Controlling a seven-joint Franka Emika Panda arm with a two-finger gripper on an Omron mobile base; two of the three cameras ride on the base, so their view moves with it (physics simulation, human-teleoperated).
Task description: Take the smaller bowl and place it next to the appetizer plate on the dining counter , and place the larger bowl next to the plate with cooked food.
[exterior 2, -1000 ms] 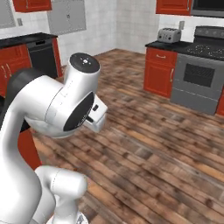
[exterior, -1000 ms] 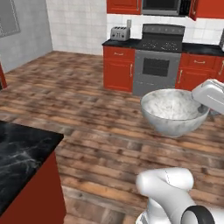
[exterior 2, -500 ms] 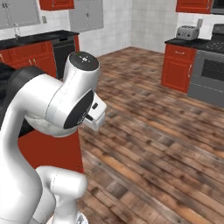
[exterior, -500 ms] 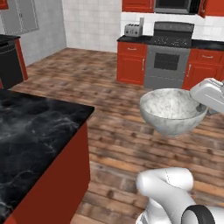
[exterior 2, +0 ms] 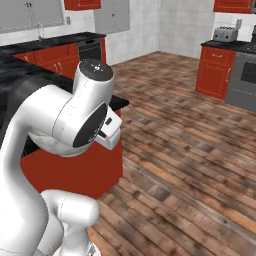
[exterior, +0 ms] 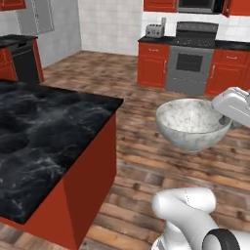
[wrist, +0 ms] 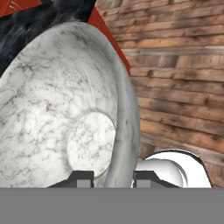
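The larger bowl [exterior: 191,124], grey-white and marbled, hangs in the air above the wood floor, right of the dining counter [exterior: 44,132]. My gripper [exterior: 222,117] is shut on its right rim. In the hand view the larger bowl [wrist: 57,109] sits close up, and my gripper [wrist: 114,178] has one finger inside the rim and one outside. The dining counter's black marble top [wrist: 39,17] lies beyond the bowl, on its red base [exterior 2: 70,167]. The smaller bowl, the appetizer plate and the plate with cooked food are out of view.
A stove [exterior: 190,63] between red cabinets [exterior: 152,66] stands along the far wall, with a toaster [exterior: 155,30] on the counter there. A dark dishwasher [exterior: 24,63] is at the far left. Open wood floor [exterior 2: 190,150] spreads between the counter and the stove.
The whole picture has shifted, so the camera has moved. The dining counter now takes up much more of the left side. The bowl stays in my grip, in the same place relative to the arm.
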